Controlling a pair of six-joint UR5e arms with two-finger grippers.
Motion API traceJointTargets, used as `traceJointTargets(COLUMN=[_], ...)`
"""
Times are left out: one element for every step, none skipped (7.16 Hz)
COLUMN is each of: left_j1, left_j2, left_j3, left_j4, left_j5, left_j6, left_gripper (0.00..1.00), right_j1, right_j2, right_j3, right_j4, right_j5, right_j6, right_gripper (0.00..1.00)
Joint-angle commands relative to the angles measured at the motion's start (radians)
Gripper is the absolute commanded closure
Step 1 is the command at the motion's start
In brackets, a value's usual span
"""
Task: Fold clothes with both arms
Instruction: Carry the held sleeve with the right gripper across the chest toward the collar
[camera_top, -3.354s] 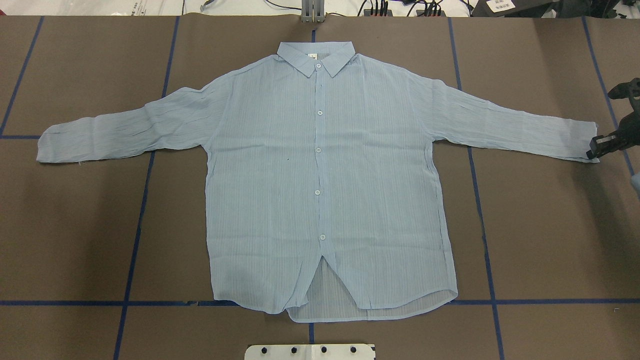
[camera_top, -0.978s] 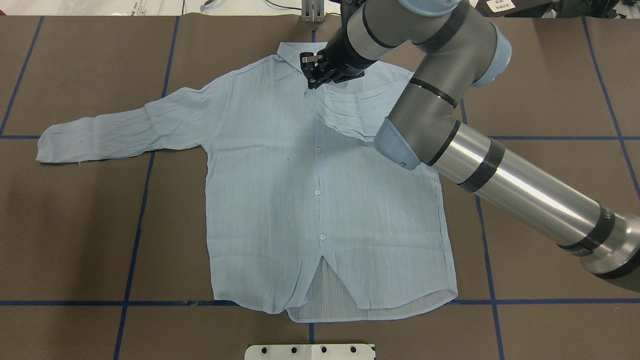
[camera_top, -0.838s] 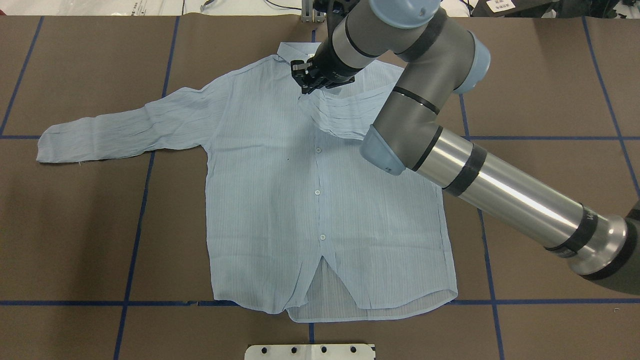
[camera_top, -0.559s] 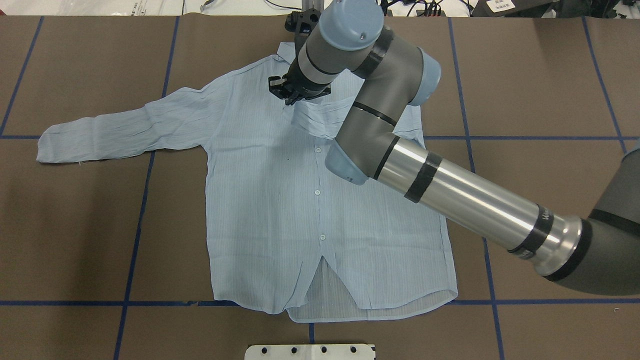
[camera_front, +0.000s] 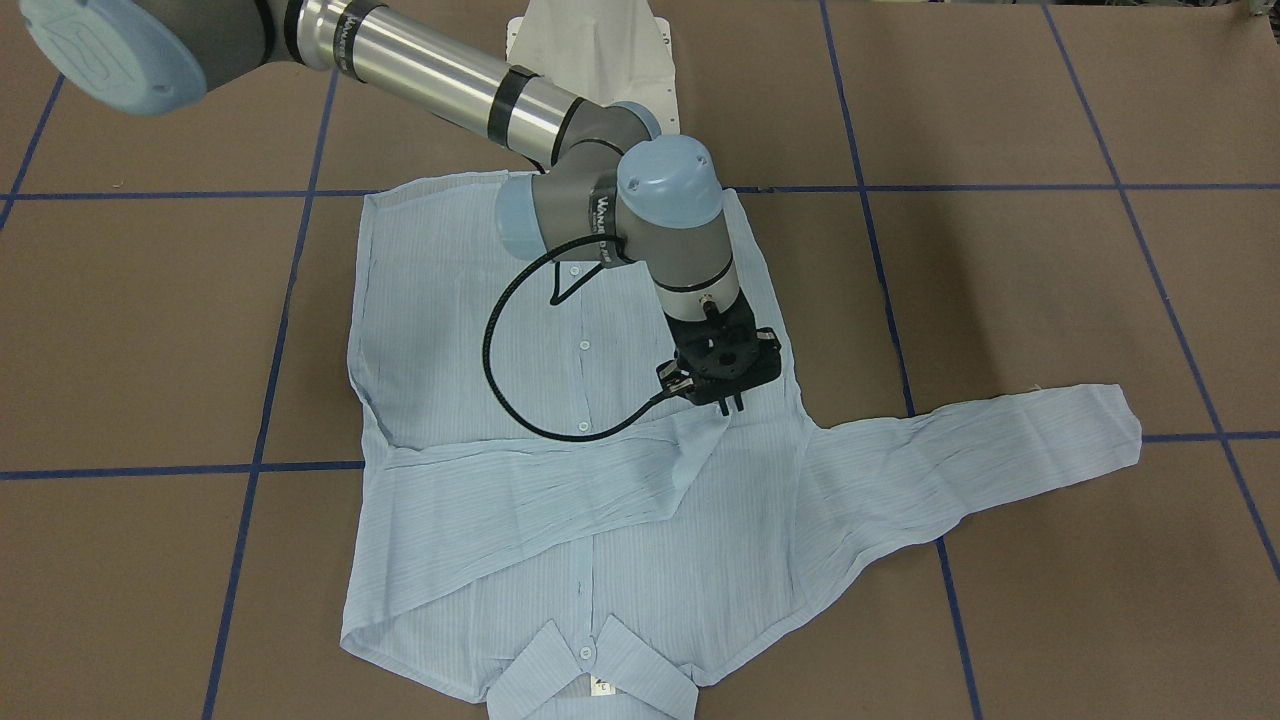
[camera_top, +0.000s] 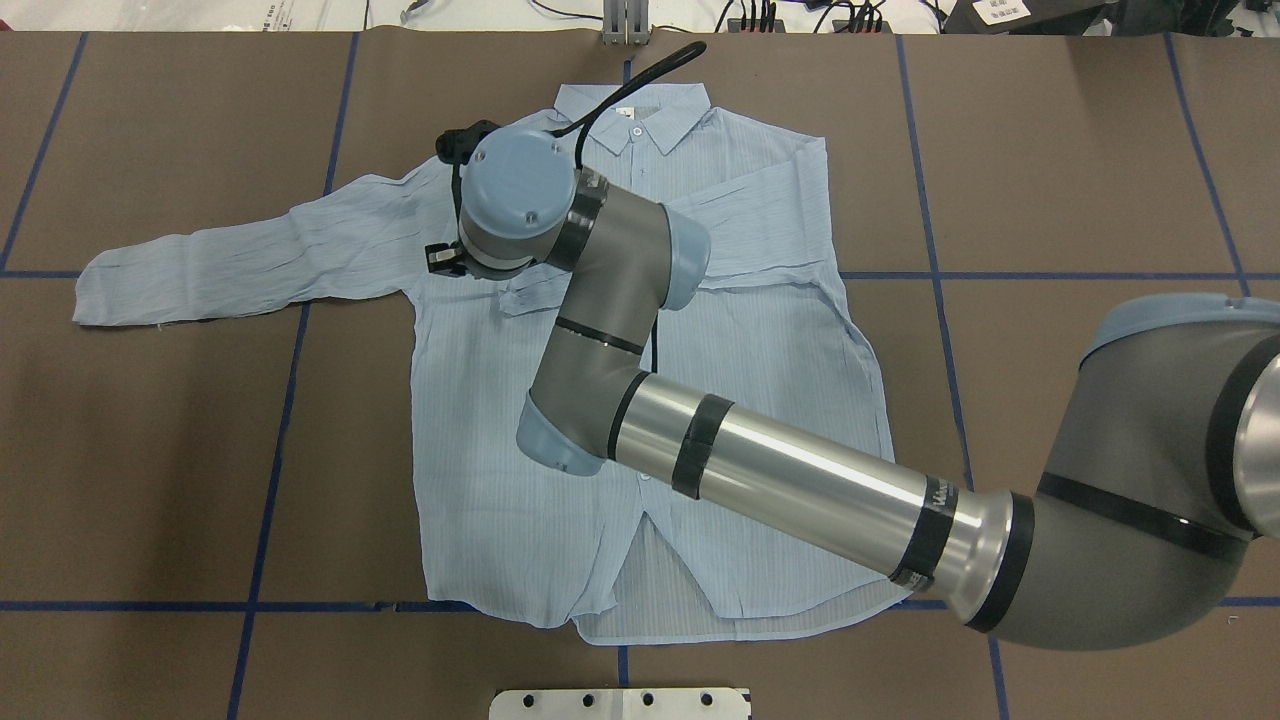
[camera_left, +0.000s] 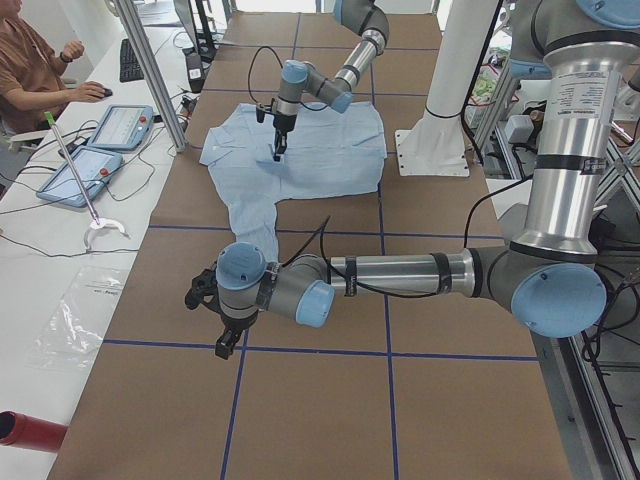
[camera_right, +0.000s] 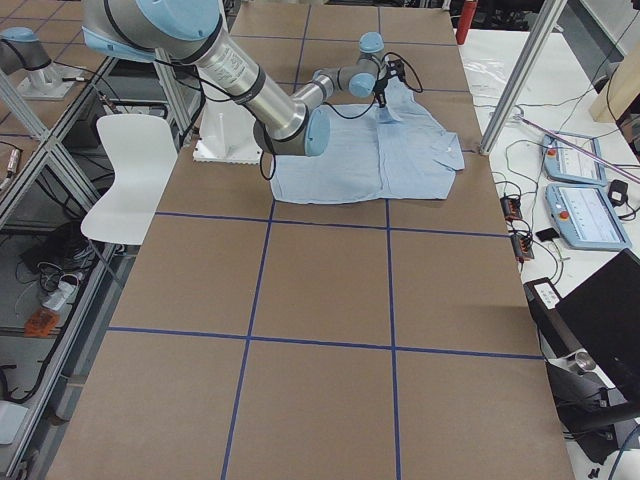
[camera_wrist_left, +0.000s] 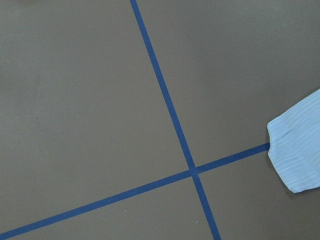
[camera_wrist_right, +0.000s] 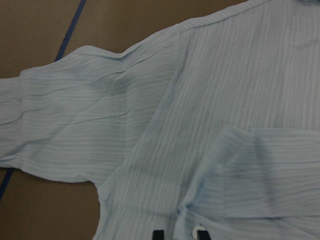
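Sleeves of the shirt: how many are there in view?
2. One sleeve lies stretched out on the robot's left; the other sleeve is folded across the shirt, its end no longer held by the right tool.

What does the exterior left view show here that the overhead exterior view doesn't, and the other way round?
Only exterior left: the left arm, its tool well above bare table near the spread sleeve's cuff without touching it, and a seated operator. Only overhead: the collar and the split hem in clear detail. Both: the shirt lying flat, the right arm reaching over it, and the folded sleeve across the chest.
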Motion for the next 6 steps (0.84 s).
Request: traceJointTargets(left_j1=[0.001, 0.001, 0.007, 0.037, 0.103, 0.161], left_j2=[-0.007, -0.011, -0.014, -0.014, -0.013, -0.008], left_j3=[0.002, 0.002, 0.001, 0.022, 0.060, 0.111], left_j4=[0.000, -0.009, -0.053, -0.133, -0.258, -0.405], left_j5=[0.000, 0.000, 0.003, 0.005, 0.006, 0.024], left_j6=[-0.020, -0.057, -0.142, -0.248, -0.384, -0.498], left_gripper=[0.00, 0.00, 0.00, 0.00, 0.00, 0.00], right_j1=[-0.040, -0.040, -0.032, -0.006, 0.030, 0.067], right_j2=[0.003, 0.003, 0.002, -0.004, -0.018, -0.033], right_j3=[-0.002, -0.001, 0.010, 0.045, 0.117, 0.172], right_j4=[0.018, 0.018, 0.014, -0.045, -0.160, -0.245], right_j5=[-0.050, -0.050, -0.050, -0.026, 0.006, 0.055], right_j6=[0.000, 0.006, 0.015, 0.013, 0.010, 0.003], right_gripper=[0.00, 0.00, 0.00, 0.00, 0.00, 0.00])
